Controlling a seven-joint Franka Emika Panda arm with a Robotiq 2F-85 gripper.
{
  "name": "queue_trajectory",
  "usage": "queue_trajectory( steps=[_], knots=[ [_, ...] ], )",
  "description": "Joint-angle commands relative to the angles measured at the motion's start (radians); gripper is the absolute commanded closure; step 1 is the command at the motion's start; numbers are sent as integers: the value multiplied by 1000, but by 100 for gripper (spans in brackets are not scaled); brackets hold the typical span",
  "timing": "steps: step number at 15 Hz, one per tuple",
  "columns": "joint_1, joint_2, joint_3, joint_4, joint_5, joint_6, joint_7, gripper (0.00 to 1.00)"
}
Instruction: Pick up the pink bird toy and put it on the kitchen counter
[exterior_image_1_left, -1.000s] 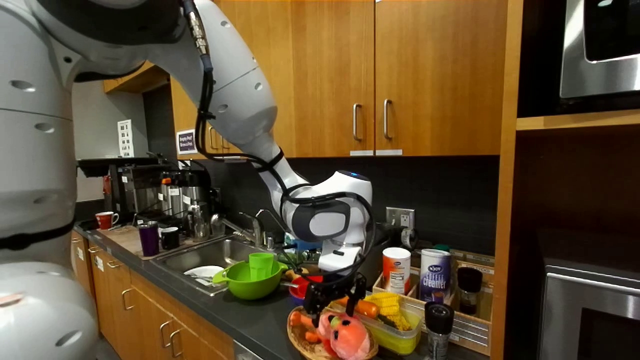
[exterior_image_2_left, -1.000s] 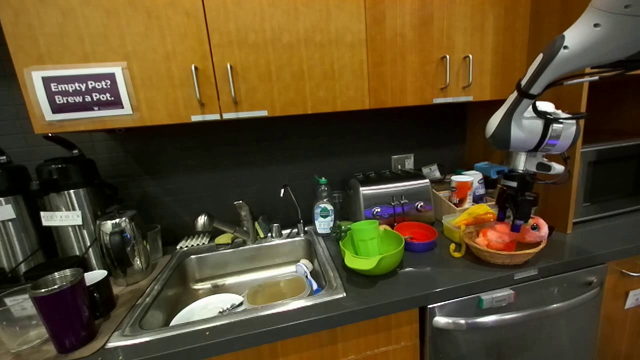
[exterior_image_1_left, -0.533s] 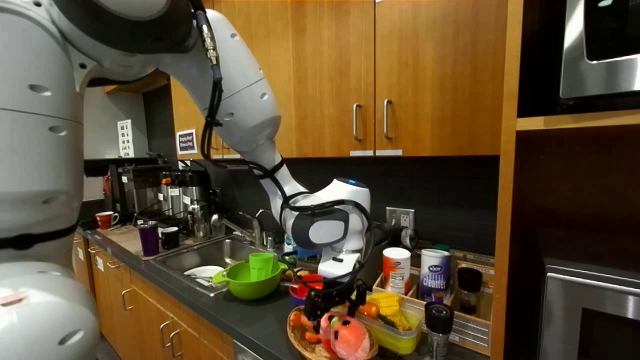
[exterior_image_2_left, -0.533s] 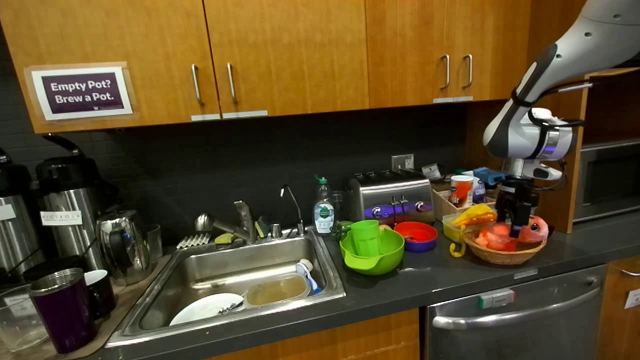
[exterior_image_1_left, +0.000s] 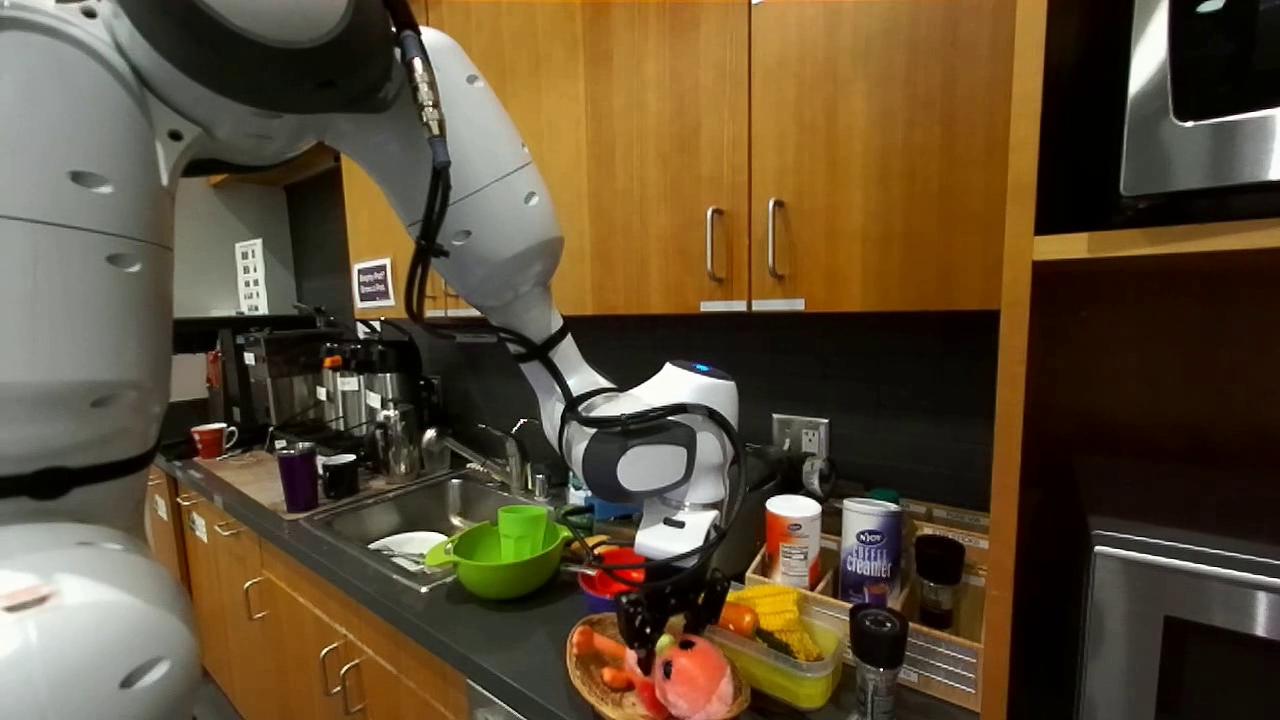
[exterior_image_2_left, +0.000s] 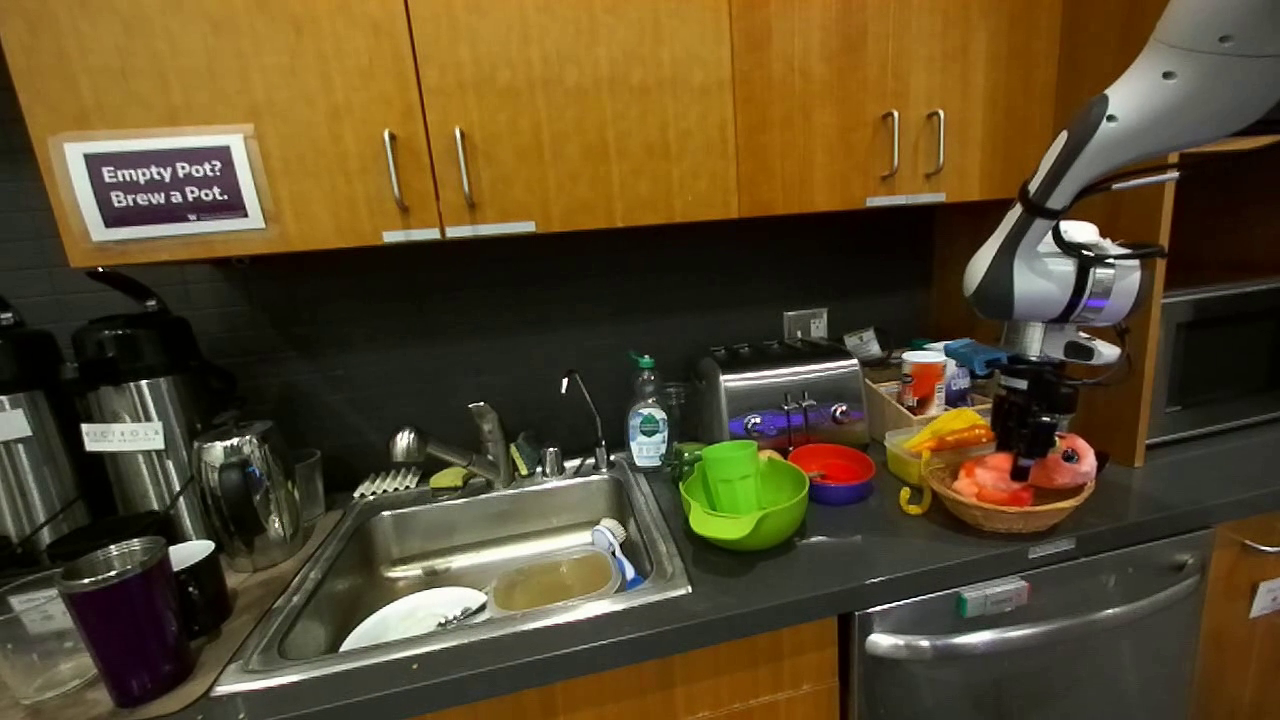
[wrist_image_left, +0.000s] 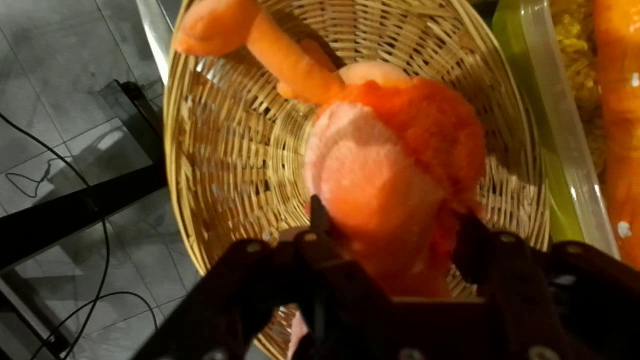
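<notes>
Pink bird toy (wrist_image_left: 375, 175): salmon plush, orange legs, in a basket (wrist_image_left: 225, 165). Gripper (wrist_image_left: 391, 210) straddles it, jaws partway apart; whether gripping, I cannot tell.

In an exterior view, I see the soft pink bird toy (exterior_image_2_left: 1064, 464) lying in a basket (exterior_image_2_left: 1015, 516), head right, on the dark kitchen counter (exterior_image_2_left: 860, 552).

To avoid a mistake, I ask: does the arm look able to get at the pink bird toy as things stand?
Most likely yes: the basket is open at the top, and the gripper has the pink bird toy between its fingers; whether they grip it is unclear.
</notes>
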Motion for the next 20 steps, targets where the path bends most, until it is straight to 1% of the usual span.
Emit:
queue_trajectory(
  steps=[1, 5, 6, 7, 9, 10, 11, 14, 20],
  knots=[
    [8, 0, -2, 3, -15, 16, 29, 72],
    [7, -3, -4, 2, -13, 23, 26, 94],
    [6, -5, -3, 2, -9, 23, 24, 98],
    [6, -10, -1, 1, 2, 20, 17, 94],
    [6, -22, 0, 0, 6, 16, 15, 97],
    [7, -29, 0, -1, 1, 14, 18, 95],
    [7, -41, 1, -3, 1, 12, 17, 97],
    [9, -79, 4, -12, 6, 0, 15, 96],
    [8, -218, 17, -54, 14, -21, 11, 96]
  ],
)
